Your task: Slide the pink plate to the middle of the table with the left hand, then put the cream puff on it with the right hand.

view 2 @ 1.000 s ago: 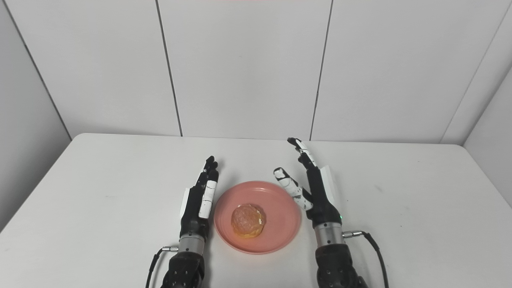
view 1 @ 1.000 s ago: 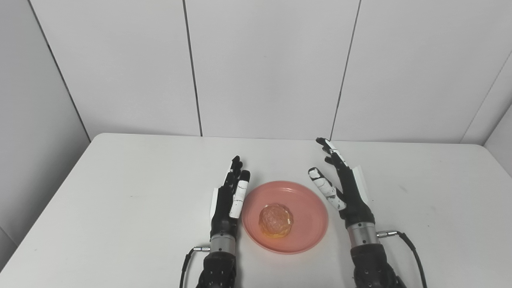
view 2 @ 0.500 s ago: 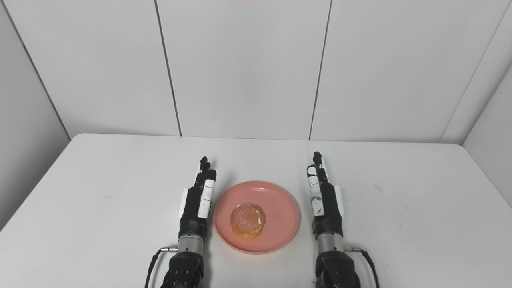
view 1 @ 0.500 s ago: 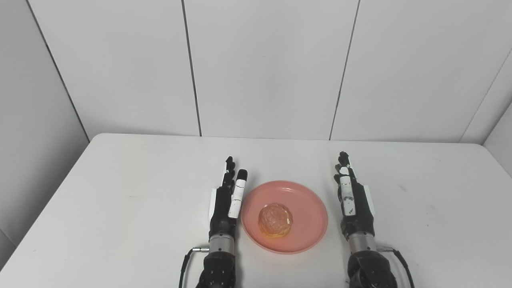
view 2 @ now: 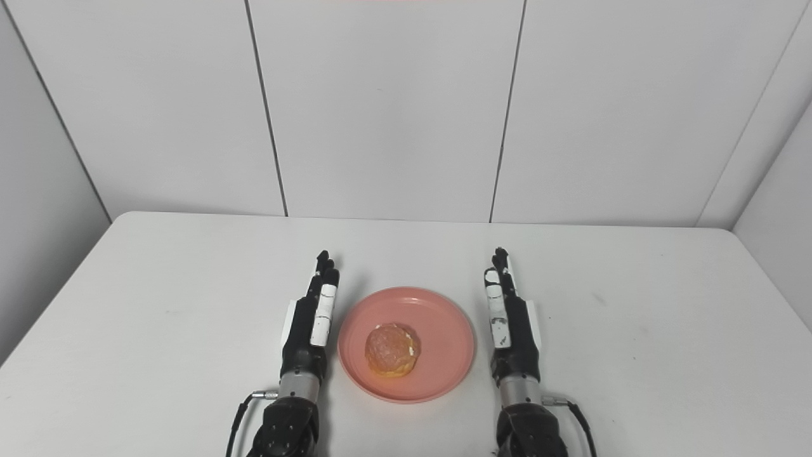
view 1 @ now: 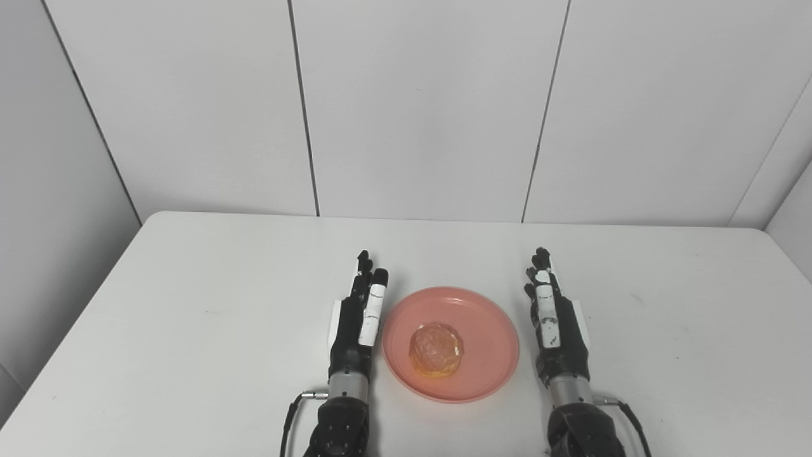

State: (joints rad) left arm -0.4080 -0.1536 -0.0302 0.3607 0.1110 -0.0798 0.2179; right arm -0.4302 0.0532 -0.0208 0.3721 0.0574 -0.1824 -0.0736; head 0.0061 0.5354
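The pink plate (view 1: 488, 346) lies on the white table near its front middle. A golden cream puff (view 1: 435, 350) rests on the plate's centre. My left hand (view 1: 356, 324) stands edge-up just left of the plate, fingers straight and together, holding nothing. On the plate's other side my right hand (view 1: 556, 330) stands the same way, a small gap from the rim, also holding nothing. The same scene shows in the right eye view, with plate (view 2: 444, 355), cream puff (view 2: 392, 350), left hand (view 2: 309, 327) and right hand (view 2: 509, 327).
The white table (view 1: 190, 304) runs back to a grey panelled wall (view 1: 419, 108). Cables leave both wrists near the bottom edge.
My right hand drew back from over the plate's right rim, its fingers and thumb coming together, and settled beside the plate. The left hand barely moved. Plate and cream puff stayed put.
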